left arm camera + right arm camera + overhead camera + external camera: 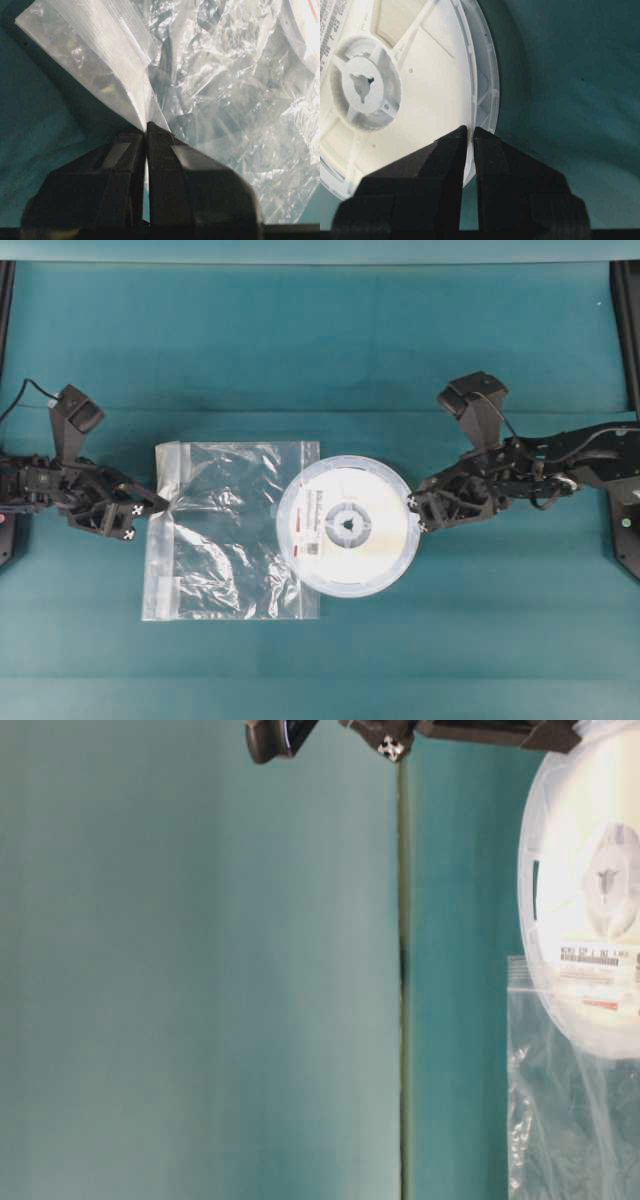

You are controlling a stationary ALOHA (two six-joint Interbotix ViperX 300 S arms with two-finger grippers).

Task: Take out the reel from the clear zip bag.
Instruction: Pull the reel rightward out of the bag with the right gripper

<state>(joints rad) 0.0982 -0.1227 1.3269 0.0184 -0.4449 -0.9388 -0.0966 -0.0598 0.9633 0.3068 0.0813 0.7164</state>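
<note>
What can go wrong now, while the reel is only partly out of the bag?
1. The right gripper pinches only the thin rim of the reel, so it might slip.
2. The reel's left edge overlaps the clear zip bag and could drag it.
3. The left gripper holds just a small fold of plastic, which might pull free.

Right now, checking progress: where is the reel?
Overhead, the reel lies right of centre, overlapping the clear zip bag's right edge, its rim pinched by the right gripper.

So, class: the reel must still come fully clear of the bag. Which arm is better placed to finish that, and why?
The right. Its gripper is clamped on the reel at the rim away from the bag, so it can draw it out. The left gripper pinches the clear zip bag at its far edge, anchoring it.
</note>
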